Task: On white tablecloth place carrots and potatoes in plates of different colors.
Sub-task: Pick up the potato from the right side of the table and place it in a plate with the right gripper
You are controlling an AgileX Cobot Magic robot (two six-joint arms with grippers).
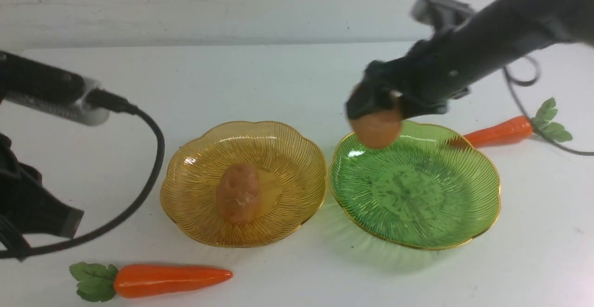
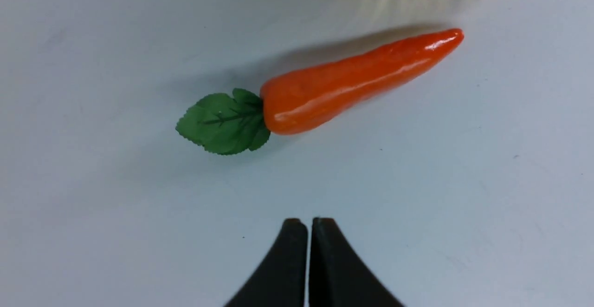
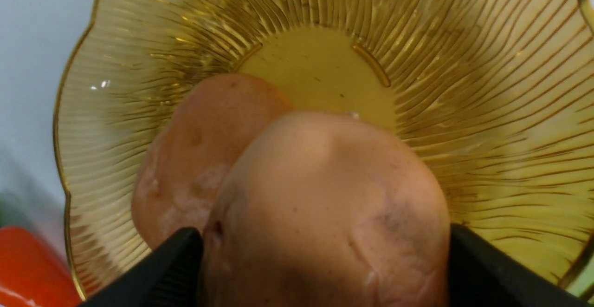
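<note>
On the white tablecloth [image 1: 278, 79] an amber plate [image 1: 287, 140] holds one potato [image 1: 239, 193]. To its right stands a green plate [image 1: 417, 195] with nothing in it. My right gripper [image 1: 376, 112] hangs over the green plate's far-left rim, shut on a second potato [image 1: 377, 129]. In the right wrist view this potato [image 3: 325, 214] sits between both black fingers [image 3: 171, 265], with the amber plate [image 3: 487, 88] and the other potato [image 3: 204, 153] beyond it. One carrot [image 1: 169, 279] lies at the front left, another [image 1: 499, 133] behind the green plate. My left gripper [image 2: 308, 223] is shut and empty, short of the near carrot [image 2: 352, 79].
The left arm's black cable [image 1: 153, 158] loops over the cloth left of the amber plate. A thin cable [image 1: 524, 107] from the right arm trails past the far carrot's leaves [image 1: 550, 121]. The table's back edge meets a white wall [image 1: 232, 9].
</note>
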